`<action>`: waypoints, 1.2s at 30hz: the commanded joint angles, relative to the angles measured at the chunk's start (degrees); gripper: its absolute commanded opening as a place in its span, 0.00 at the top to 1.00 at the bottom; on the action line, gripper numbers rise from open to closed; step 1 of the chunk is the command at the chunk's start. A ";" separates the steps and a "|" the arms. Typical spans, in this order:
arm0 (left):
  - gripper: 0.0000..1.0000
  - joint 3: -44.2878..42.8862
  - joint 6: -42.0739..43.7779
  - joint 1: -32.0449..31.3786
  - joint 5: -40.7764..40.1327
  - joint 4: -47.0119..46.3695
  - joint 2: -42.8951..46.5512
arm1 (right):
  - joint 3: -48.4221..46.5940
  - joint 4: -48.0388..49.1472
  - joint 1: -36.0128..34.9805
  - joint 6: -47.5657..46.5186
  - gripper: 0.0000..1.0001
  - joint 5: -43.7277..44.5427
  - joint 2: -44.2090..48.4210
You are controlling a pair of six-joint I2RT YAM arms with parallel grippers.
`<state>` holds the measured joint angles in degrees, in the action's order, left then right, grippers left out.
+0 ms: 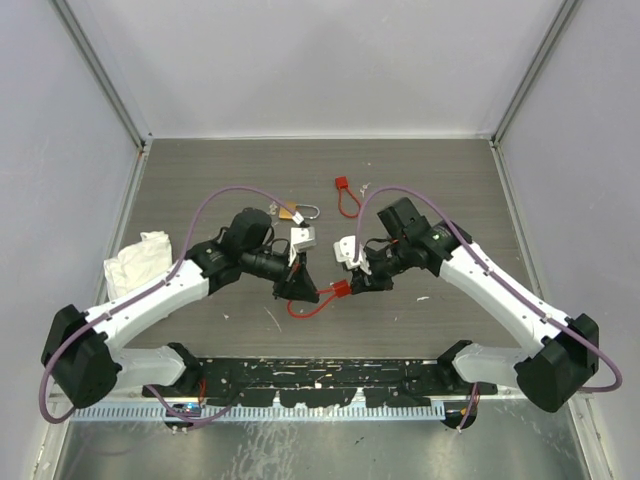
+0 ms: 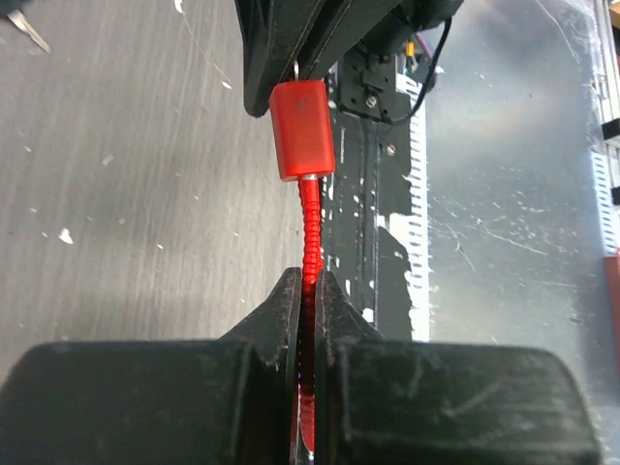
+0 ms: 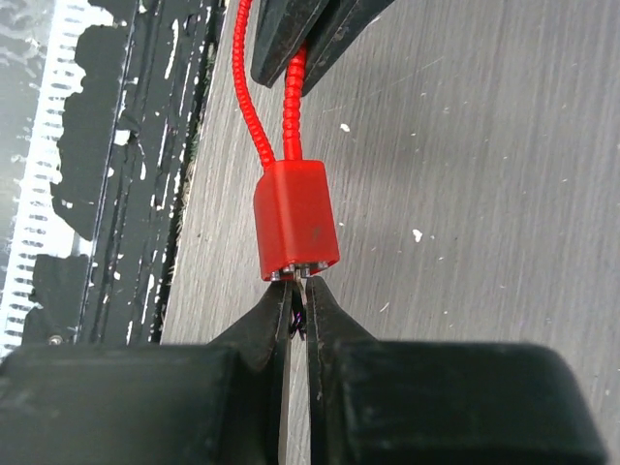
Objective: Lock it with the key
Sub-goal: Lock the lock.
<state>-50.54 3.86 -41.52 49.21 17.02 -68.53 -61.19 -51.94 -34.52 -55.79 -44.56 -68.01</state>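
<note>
– Key (image 3: pixel 295 321) position, please?

– In the right wrist view only a dark scrap of it shows. It is pinched between the tips of the right claw (image 3: pixel 298 294), directly under the bottom end of the red lock body (image 3: pixel 295 222). Its blade is hidden, so I cannot tell how far in it goes.

– So the right claw is clamped on it?

– Yes, its fingers are pressed nearly together on the key, with their tips touching the end of the lock body.

– And the left claw (image 2: pixel 308 288)?

– It is squeezed tight on the red cable (image 2: pixel 310 228), close below the lock body. The cable runs straight through the gap between the fingers.

– Where is this in the overhead view?

– Just below the centre of the frame. The two claws meet tip to tip there, with the lock body between them. The cable loop hangs in the air above the worktop (image 1: pixel 420 170).

– Anything on the worktop?

– A brass padlock (image 1: pixel 297 212) and a second red cable lock (image 1: pixel 345 196) lie above the centre. A white cloth (image 1: pixel 139 262) sits at the left edge.
</note>
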 commanded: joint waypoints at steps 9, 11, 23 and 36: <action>1.00 -8.96 19.62 -10.76 -30.75 19.79 -1.09 | -12.07 -16.61 6.98 0.26 0.99 -13.22 -10.81; 1.00 -7.32 23.74 -14.30 -41.59 20.19 -0.56 | -15.25 -21.93 9.37 -1.88 0.99 -15.58 -13.93; 1.00 -8.02 37.80 -27.16 -76.32 16.49 -6.12 | -7.03 -3.44 -6.22 13.25 0.99 -2.29 -8.29; 1.00 -3.78 20.69 -25.18 -48.71 -3.10 9.70 | -5.34 1.73 -4.58 19.97 0.99 -12.49 -15.44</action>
<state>-55.02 36.16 -72.36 -18.90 28.56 -65.19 -68.45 -58.50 -32.62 -40.77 -55.35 -88.79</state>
